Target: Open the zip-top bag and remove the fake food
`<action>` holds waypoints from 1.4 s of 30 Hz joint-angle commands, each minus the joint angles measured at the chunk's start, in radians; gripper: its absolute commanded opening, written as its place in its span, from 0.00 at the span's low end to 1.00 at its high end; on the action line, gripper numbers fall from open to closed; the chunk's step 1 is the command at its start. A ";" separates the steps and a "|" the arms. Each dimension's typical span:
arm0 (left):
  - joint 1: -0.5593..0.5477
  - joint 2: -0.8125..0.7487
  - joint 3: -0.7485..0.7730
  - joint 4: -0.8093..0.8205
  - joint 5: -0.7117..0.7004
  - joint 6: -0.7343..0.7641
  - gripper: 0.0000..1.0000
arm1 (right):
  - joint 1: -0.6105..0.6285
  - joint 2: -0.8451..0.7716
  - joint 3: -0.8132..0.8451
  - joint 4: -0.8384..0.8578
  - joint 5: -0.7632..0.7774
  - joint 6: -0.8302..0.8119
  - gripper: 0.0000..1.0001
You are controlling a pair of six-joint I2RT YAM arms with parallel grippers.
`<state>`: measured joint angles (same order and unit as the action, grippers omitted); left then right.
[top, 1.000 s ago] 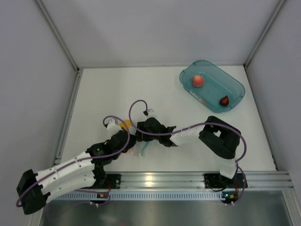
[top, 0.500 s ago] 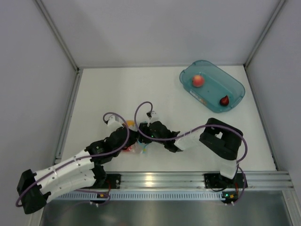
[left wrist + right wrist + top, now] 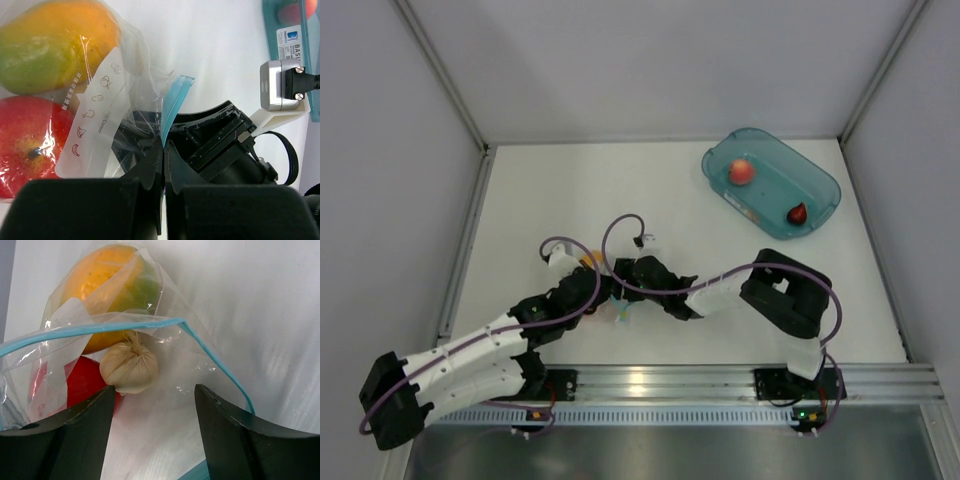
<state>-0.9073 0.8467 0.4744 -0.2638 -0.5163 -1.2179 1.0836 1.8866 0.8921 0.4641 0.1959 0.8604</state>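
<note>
Well, my left gripper is pinched together on the blue zip edge of the bag, low in the left wrist view, and my right gripper stands with fingers apart at the bag's open mouth. The bag lies on the table left of centre in the top view, between my wrists. My worry: the film looks thin and slick, so the edge could slip from the pinch, or my right fingers could snag a wall and drag the whole bag. Inside it sit a mango, an apple and a pale garlic bulb. The tub at upper right holds a peach and a dark red piece.
</note>
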 commanded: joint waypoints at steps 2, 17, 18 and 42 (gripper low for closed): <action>-0.035 -0.015 0.006 0.245 0.208 -0.062 0.00 | 0.022 0.003 0.038 -0.013 0.125 0.048 0.66; -0.036 0.068 0.119 0.328 0.326 -0.051 0.00 | -0.004 -0.374 -0.050 -0.443 0.447 -0.173 0.64; -0.036 0.068 0.125 0.328 0.328 -0.049 0.00 | -0.010 -0.397 -0.041 -0.461 0.457 -0.210 0.64; -0.035 0.118 -0.026 0.202 0.102 0.006 0.00 | -0.044 -0.462 -0.012 -0.624 0.074 -0.308 0.54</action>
<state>-0.9417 0.9604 0.4595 -0.0597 -0.3676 -1.2278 1.0214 1.4399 0.8951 -0.2443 0.3508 0.5282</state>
